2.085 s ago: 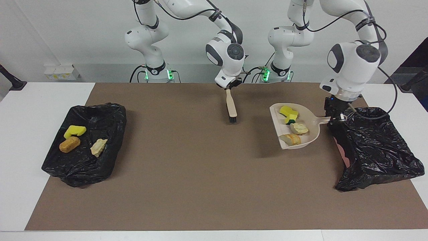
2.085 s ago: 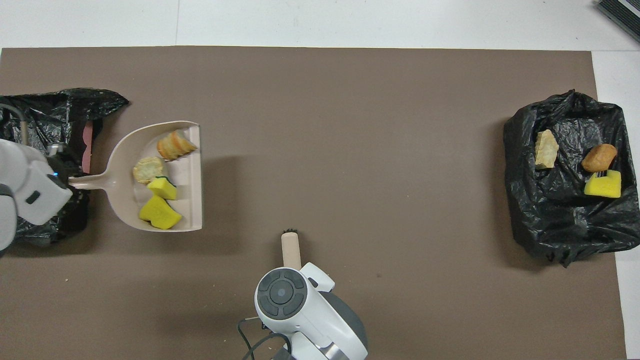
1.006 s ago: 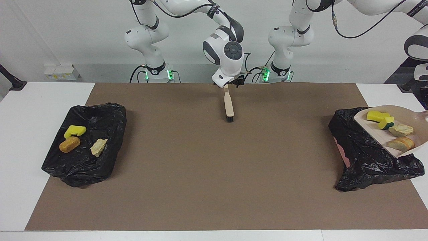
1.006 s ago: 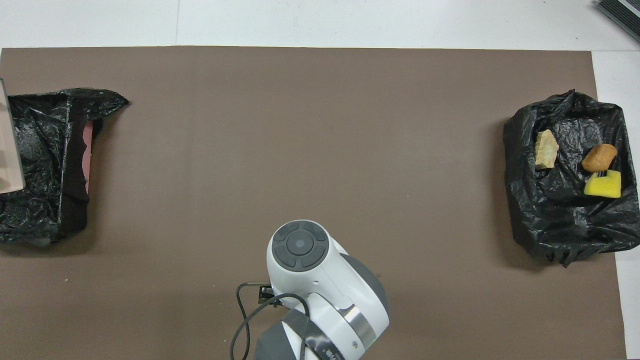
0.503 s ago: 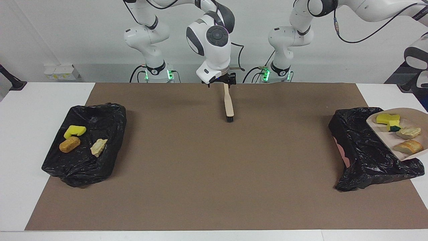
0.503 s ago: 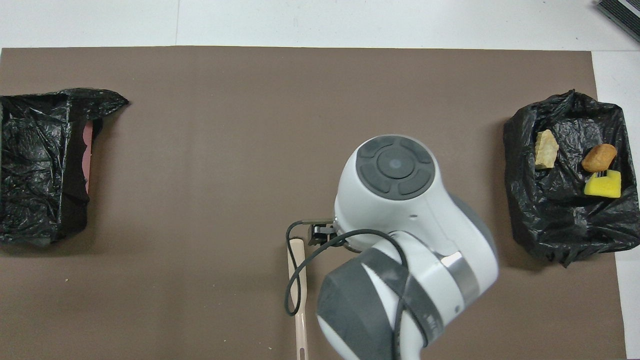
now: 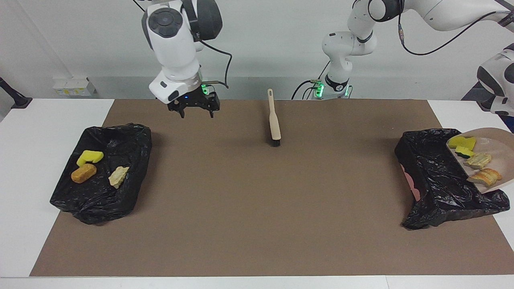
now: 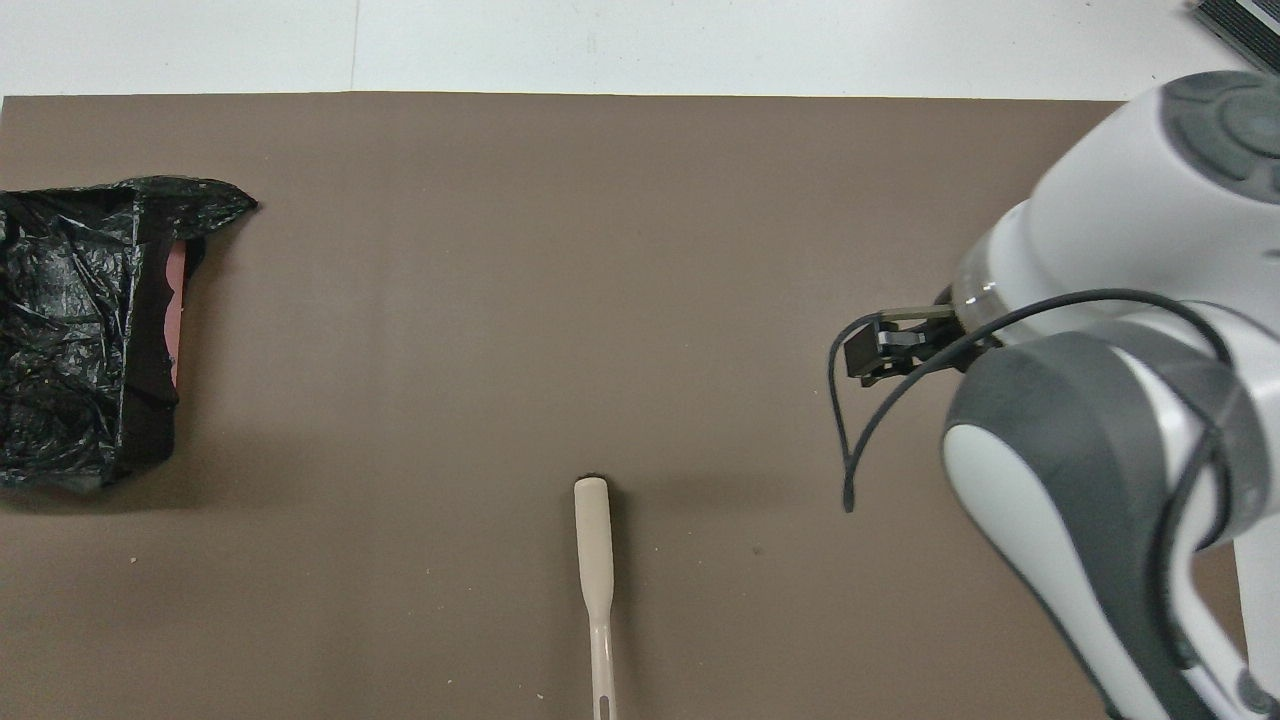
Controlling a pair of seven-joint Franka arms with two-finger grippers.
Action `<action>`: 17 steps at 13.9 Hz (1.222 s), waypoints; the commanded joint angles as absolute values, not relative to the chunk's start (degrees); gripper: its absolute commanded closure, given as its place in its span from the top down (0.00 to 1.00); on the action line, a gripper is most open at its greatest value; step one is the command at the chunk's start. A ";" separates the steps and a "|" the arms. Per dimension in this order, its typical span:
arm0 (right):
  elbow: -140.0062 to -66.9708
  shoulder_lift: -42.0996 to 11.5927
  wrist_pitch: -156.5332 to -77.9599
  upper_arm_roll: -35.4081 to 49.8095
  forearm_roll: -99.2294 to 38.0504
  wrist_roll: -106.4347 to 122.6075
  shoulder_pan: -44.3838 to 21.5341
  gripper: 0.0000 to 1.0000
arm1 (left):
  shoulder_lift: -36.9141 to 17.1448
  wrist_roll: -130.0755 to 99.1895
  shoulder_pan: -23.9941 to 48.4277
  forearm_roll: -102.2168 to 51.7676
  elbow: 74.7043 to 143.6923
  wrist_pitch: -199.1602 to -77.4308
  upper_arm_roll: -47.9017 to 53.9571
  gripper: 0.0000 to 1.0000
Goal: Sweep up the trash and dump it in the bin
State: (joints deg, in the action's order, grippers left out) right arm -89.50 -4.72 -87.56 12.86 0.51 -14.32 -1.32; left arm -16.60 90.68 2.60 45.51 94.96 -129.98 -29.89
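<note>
A brown rectangular mat (image 7: 257, 208) covers most of the white table (image 7: 24, 168). At the left arm's end of it sits a bin lined with a crumpled black plastic bag (image 7: 437, 188), a strip of pink showing at its edge. At the right arm's end lies a second black-bagged tray (image 7: 100, 196) holding three scraps: a yellow sponge bit (image 7: 89, 156), an orange-tan bread-like chunk (image 7: 83, 173) and a pale cream lump (image 7: 118, 176).

The beige plastic dustpan (image 7: 498, 140) is tilted above the bin's outer rim, cut off by the picture's edge. It carries a yellow sponge piece (image 7: 461, 141), a green-topped sponge bit (image 7: 464, 151) and two striped bread-like chunks (image 7: 478, 160) (image 7: 486, 176), bunched at its lower lip over the bag. The left gripper is out of view past that edge; its fingers are held apart by something between them, and what they pinch cannot be told.

The right gripper (image 7: 194, 109) hangs with fingers spread and empty over the mat beside the tray's nearer corner; from overhead the arm hides that tray entirely.

A beige long-handled brush (image 7: 274, 120) with black bristles lies alone midway along the mat's edge on the arms' side, with nothing around it
</note>
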 commanded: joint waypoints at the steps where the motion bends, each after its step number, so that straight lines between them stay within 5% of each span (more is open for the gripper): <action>1: -89.56 -2.73 -86.31 13.54 2.90 -10.91 2.97 1.00 | -13.72 83.71 5.53 54.37 96.42 -123.34 -29.62 0.00; 9: -86.66 0.70 -83.59 0.18 1.94 -4.13 2.20 1.00 | -7.31 79.89 6.24 66.44 96.06 -103.55 -20.74 0.00; 17: -91.84 5.89 -83.41 0.00 -0.87 -7.21 2.72 1.00 | -5.98 75.68 6.33 63.91 97.20 -97.31 -15.66 0.00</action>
State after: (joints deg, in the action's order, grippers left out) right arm -88.51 3.52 -83.28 -0.03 0.85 -6.08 2.59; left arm -7.59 77.73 5.83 64.76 95.22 -99.83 -17.34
